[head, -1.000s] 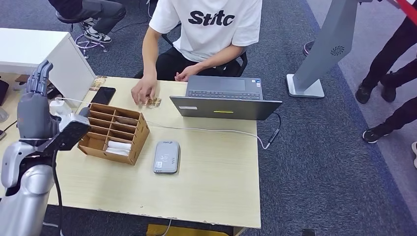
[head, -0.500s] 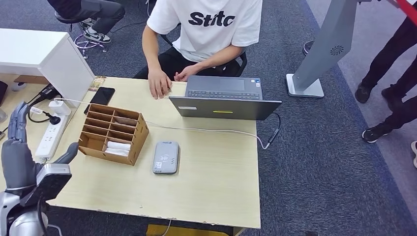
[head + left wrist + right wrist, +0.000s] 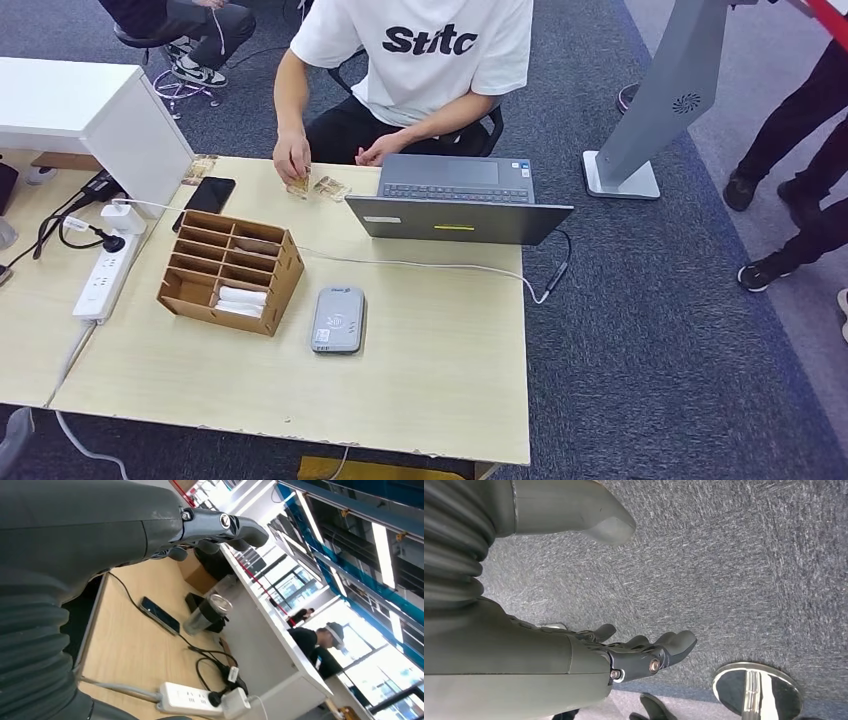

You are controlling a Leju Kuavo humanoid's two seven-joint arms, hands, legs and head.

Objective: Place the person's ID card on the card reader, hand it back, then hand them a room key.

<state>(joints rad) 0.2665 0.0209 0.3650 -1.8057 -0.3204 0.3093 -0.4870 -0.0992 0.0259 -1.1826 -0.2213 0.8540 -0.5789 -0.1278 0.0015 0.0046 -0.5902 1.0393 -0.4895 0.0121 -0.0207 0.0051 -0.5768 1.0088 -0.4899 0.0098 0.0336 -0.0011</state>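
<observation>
left hand (image 3: 150,525) empty, fingers apart | right hand (image 3: 589,655) empty, spread, above carpet (image 3: 734,570) | card reader (image 3: 338,319) on table (image 3: 430,360)

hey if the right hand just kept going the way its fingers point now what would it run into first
Probably the grey carpet. The right hand hangs open and empty, with nothing between its fingers and the floor. The shiny round base sits off to one side. Depth is hard to judge.

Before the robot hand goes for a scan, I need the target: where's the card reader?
In the head view, the grey card reader lies flat near the table's middle, just right of the cardboard organizer and in front of the laptop.
</observation>
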